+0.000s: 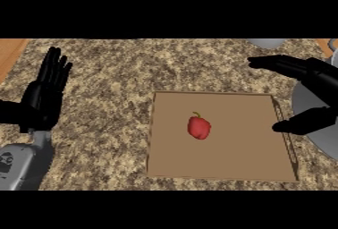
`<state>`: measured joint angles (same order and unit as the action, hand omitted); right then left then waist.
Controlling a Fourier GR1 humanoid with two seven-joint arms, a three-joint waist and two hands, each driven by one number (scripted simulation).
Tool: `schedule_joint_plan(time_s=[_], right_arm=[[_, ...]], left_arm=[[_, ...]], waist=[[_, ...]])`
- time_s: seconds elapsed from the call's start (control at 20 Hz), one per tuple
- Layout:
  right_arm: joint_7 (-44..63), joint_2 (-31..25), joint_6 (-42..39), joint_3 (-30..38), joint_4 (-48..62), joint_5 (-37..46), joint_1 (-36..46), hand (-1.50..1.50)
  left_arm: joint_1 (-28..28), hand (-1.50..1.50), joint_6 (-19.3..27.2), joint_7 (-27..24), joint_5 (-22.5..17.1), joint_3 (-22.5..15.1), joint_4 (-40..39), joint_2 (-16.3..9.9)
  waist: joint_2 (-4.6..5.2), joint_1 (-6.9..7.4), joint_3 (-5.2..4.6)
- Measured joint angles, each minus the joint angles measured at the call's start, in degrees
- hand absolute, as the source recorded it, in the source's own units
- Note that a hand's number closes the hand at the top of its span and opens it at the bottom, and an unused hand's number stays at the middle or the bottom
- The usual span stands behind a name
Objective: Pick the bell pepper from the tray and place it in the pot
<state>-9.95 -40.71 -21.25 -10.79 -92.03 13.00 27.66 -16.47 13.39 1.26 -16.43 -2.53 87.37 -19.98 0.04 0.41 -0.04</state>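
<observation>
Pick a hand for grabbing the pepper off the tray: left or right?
Right. The right hand is open at the tray's right edge, next to the pot, near the bell pepper. The left hand rests open, fingers up, at the view's left.

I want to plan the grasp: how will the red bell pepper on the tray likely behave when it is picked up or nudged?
The bell pepper looks rounded and lies alone on the flat tray, so a nudge would probably roll or slide it. Its smooth, glossy-looking skin may be slippery. It seems small beside the open right robot hand, so likely light; the thin stem looks breakable.
</observation>
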Motion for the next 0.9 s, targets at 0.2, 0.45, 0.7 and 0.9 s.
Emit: schedule_joint_plan(time_s=[0.2, 0.45, 0.7, 0.9], right_arm=[[6.79, -0.93, -4.71, -4.72, -3.75, 3.9, 1.9, -1.5], [18.22, 2.57, -10.74, -9.82, -7.97, 6.67, 5.56, -1.5], [26.49, 8.84, -14.66, -13.65, -6.35, 9.92, 8.06, -1.5], [31.49, 13.82, -16.8, -14.89, -3.75, 12.66, 9.25, -1.5]], left_arm=[[0.37, 0.0, -0.44, -0.16, -0.06, 0.51, -0.19, 0.25], [-0.21, 0.0, -0.71, -0.4, 0.63, 0.8, -1.05, 0.94], [-0.33, 0.0, -0.43, 0.19, 1.76, 0.76, -0.15, 1.88], [-0.77, 0.0, -0.98, 0.07, 2.5, 1.01, -0.8, 2.64]], waist=[[-0.12, -0.12, -0.04], [-0.14, -0.19, -0.04], [-0.09, -0.06, -0.02], [-0.06, -0.13, 0.0]])
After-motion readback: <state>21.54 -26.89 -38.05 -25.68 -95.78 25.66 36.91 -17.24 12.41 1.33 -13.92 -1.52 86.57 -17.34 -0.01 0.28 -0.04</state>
